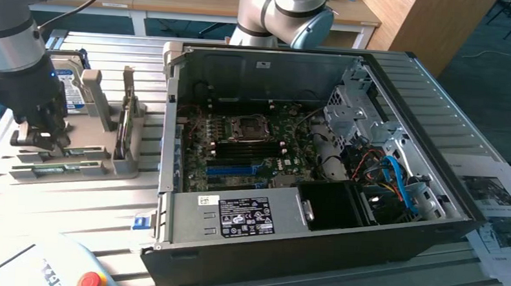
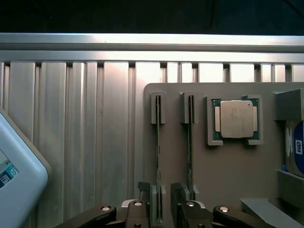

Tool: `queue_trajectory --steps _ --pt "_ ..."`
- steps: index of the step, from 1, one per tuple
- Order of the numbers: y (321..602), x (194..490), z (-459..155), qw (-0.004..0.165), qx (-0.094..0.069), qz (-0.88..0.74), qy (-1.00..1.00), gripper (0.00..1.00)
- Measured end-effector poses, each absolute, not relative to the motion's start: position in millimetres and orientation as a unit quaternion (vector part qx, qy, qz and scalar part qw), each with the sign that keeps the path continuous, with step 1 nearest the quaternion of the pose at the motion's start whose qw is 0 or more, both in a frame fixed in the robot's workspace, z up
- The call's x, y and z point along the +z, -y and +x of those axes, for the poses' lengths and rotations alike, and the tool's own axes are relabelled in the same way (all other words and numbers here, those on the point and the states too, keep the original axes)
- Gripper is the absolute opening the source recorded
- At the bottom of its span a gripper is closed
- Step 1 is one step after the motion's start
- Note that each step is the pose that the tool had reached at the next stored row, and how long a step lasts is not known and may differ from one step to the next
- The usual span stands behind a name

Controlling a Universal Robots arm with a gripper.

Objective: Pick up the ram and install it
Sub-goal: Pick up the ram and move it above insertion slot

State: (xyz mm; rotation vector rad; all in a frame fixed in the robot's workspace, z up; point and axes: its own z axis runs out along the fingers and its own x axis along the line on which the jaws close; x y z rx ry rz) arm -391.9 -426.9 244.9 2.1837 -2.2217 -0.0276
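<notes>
Your gripper (image 2: pixel 159 189) hangs low over the grey holder (image 2: pixel 228 175), jaws parted narrowly and straddling the ram (image 2: pixel 157 142), which stands on edge in the slot farther from the processor chip (image 2: pixel 235 118). Neither pad seems to touch it. Centre it between the pads, close squarely on its flat faces, and avoid nudging the second stick (image 2: pixel 190 137).

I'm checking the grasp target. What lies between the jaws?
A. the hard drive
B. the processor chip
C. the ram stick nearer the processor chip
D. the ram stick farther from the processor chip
D: in the wrist view the jaws stand open on either side of the ram, with the other stick between it and the processor chip.
</notes>
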Motion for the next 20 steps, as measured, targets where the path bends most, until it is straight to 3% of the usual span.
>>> queue_trajectory --steps 20 --pt "428 220 -392 0.013 -0.009 0.701 0.713 0.31"
